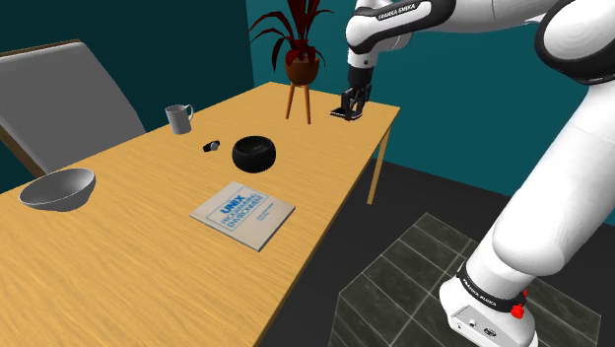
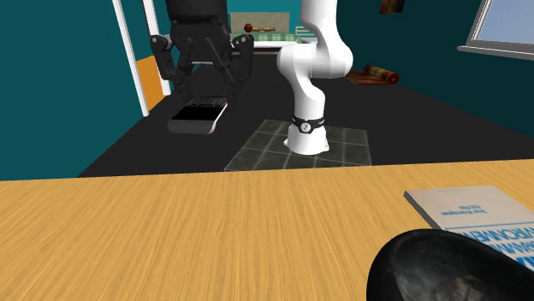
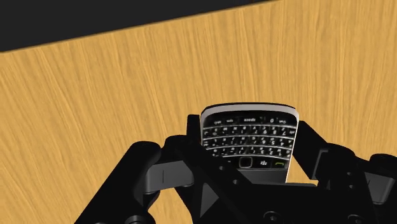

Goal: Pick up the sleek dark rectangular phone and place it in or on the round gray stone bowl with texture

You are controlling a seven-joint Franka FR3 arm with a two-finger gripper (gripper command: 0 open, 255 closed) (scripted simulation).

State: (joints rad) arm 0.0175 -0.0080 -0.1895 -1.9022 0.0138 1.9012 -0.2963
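Observation:
A dark rectangular phone [image 1: 343,113] with a keypad and a silver rim hangs flat above the wooden table [image 1: 148,266], near its far corner. My gripper [image 1: 350,104] is shut on it. In the wrist view the phone [image 3: 249,137] sits clasped between the black fingers of the gripper [image 3: 251,153], with bare table below. In the second exterior view the phone [image 2: 198,115] hangs under the gripper [image 2: 202,101], clear of the tabletop. A round dark bowl with a rough stony surface [image 1: 254,153] [image 2: 453,269] stands mid-table, well apart from the gripper.
A smooth grey bowl [image 1: 57,187] sits at the shoulder view's left. A book [image 1: 242,215] lies in front of the dark bowl. A mug [image 1: 178,118] and a small black object [image 1: 211,147] are behind. A potted plant on a stand [image 1: 301,69] rises near the gripper.

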